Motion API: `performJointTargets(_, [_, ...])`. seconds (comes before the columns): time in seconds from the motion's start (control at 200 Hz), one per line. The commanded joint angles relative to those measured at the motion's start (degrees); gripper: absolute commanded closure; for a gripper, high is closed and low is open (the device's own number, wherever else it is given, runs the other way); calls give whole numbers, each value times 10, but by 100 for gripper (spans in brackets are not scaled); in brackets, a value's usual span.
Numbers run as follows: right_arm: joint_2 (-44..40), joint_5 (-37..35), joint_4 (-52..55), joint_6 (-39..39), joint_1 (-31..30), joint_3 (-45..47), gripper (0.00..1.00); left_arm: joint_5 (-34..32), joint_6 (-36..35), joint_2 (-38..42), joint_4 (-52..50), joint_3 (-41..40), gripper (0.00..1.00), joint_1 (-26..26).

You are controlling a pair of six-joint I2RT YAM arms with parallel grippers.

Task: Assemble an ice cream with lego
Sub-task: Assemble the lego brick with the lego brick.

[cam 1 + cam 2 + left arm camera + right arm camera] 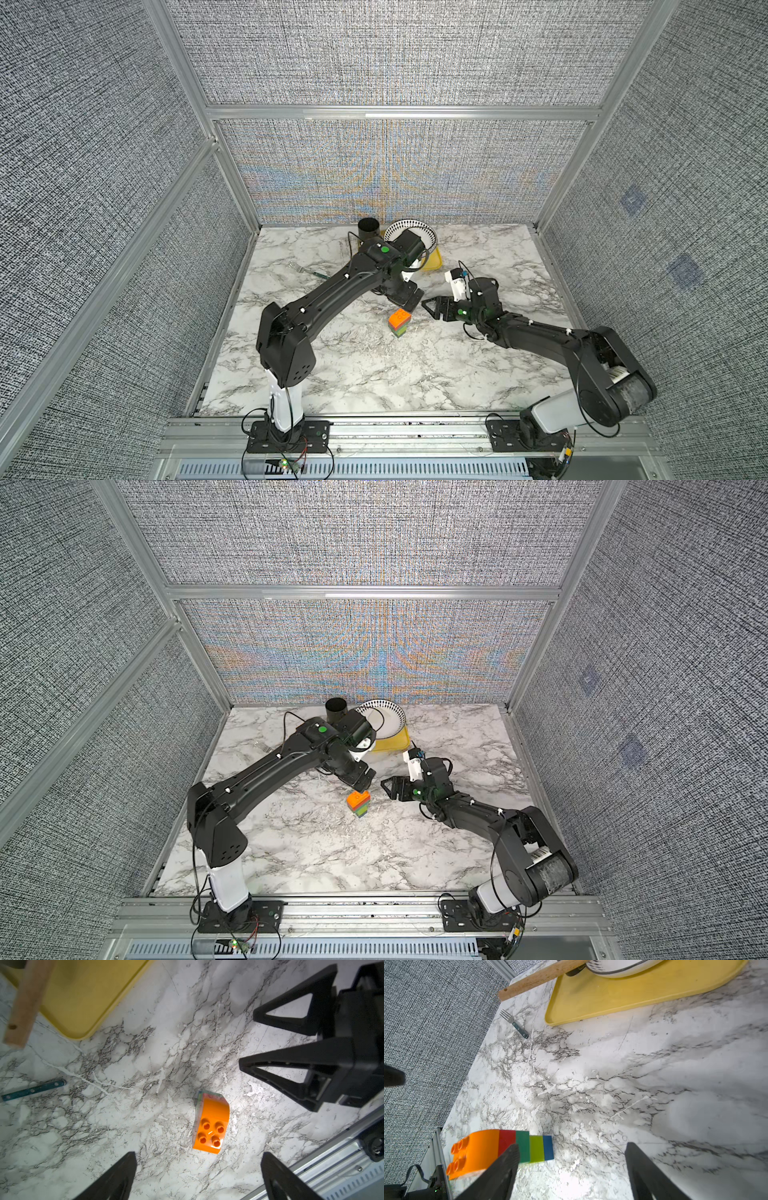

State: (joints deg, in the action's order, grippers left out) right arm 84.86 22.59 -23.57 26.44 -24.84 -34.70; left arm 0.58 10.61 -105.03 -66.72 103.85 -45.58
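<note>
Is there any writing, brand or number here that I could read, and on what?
Nothing here reads clearly.
White sticker on the right arm: dark lines, too small to read.
White wrist camera on that arm: faint marks, blurred.
Orange brick: no lettering visible.

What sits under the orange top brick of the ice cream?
Under the orange brick come red, dark green, lime-green and blue layers, the blue one on the marble table. In the left wrist view the orange brick hides them almost wholly.
</note>
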Motion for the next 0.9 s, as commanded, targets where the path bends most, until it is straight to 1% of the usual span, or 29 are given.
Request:
performJointTargets(0.0, [-16,-21,-61,-29,-13,20,19,8,14,45,21,-34,4,11])
performJointTargets(0.05, [-21,-24,-73,-39,-21,33,20,-6,15,73,27,-59,4,16])
performJointTargets(0.12, [-31,-18,-88,-42,-34,54,22,-44,20,124,40,-103,4,18])
performJointTargets(0.19, [-52,-27,-123,-50,-66,98,23,-85,28,189,66,-156,3,21])
performJointTargets(0.3, [-79,-115,-165,-95,-147,156,24,-162,44,301,148,-279,0,27])
performJointTargets(0.375, [-64,-152,-190,-124,-188,174,24,-212,47,375,217,-366,0,35])
performJointTargets(0.415, [-55,-160,-214,-136,-203,182,24,-224,51,398,238,-392,0,42])
performJointTargets(0.5, [-40,-164,-297,-172,-231,207,26,-242,52,418,233,-391,0,46])
performJointTargets(0.581, [-11,-186,-351,-192,-245,211,28,-237,50,429,240,-393,0,45])
performJointTargets(0.626, [17,-194,-361,-200,-246,198,32,-231,51,434,242,-397,0,45])
performJointTargets(0.696, [56,-205,-382,-209,-246,181,43,-221,51,434,241,-395,0,45])
performJointTargets(0.811, [111,-216,-478,-207,-247,184,43,-220,52,438,240,-395,0,45])
performJointTargets(0.891, [143,-208,-498,-211,-247,172,43,-212,54,440,241,-396,0,45])
